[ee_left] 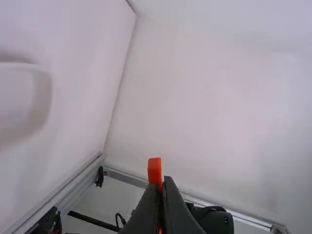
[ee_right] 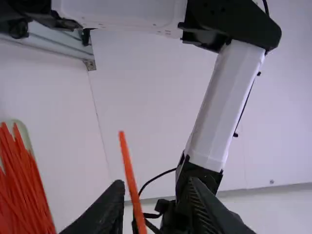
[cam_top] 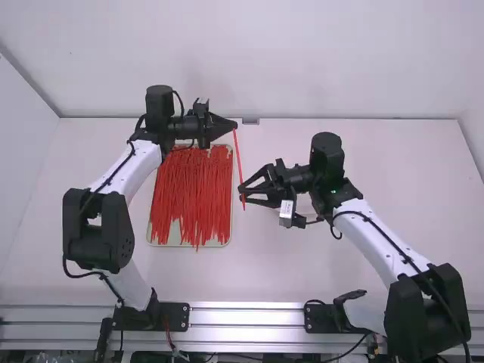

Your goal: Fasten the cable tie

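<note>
High view: left claw [cam_top: 232,125] pinches tie [cam_top: 237,159]; right claw [cam_top: 243,194] prob. open.

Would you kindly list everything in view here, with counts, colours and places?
loose cable tie: one, red, just right of the tray, far end in the left claw, near end between the right claw's fingers.
piled cable ties: too many to count, red, on the tray.
tray: one, pale beige, on the table's left half.
table: one, white.
rail: one, silver, along the table's near edge.
left claw: one, black, shut on the loose cable tie, at the tray's far end.
right claw: one, black, open around the tie's near end.
</note>
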Controlling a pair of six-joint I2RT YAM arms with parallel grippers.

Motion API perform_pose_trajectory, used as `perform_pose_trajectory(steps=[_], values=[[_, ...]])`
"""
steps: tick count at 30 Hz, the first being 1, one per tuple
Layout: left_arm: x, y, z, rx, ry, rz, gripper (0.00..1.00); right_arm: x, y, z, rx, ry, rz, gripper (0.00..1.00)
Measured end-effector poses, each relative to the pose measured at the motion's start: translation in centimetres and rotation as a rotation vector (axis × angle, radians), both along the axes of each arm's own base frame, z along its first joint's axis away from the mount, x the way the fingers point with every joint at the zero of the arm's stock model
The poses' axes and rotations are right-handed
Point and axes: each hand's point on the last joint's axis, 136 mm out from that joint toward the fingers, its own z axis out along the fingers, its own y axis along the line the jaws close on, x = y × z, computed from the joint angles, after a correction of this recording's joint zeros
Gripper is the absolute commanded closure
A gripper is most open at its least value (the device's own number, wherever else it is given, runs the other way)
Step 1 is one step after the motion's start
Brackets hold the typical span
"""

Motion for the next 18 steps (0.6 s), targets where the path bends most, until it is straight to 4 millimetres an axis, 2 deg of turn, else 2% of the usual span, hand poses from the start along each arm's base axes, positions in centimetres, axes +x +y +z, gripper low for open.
perform_pose_trajectory(steps=[1,2,3,4,9,13,18], values=[[0.0,0.0,0.1,0.0,-0.008,0.0,0.99,0.0,0.0,0.0,-0.001,0.0,-0.002,0.66],[0.0,0.0,0.1,0.0,-0.017,-0.001,0.99,0.1,0.1,0.0,-0.001,-0.001,-0.005,0.76],[0.0,0.0,-0.1,0.001,-0.015,0.0,0.99,0.1,0.1,0.0,-0.003,0.001,-0.009,0.79],[-0.1,0.0,-0.5,0.003,-0.007,0.001,0.99,0.2,0.1,0.0,-0.002,-0.004,-0.011,0.98],[-0.3,0.1,-1.8,0.006,0.01,0.006,0.99,0.2,0.3,-0.1,-0.005,-0.001,-0.015,1.0],[-0.1,0.0,-1.2,-0.004,-0.046,0.003,0.99,0.2,0.3,-0.1,-0.006,-0.002,-0.018,1.0],[-0.2,0.0,-1.2,-0.006,-0.038,0.002,0.99,0.1,0.4,-0.1,-0.006,-0.002,-0.016,1.0]])
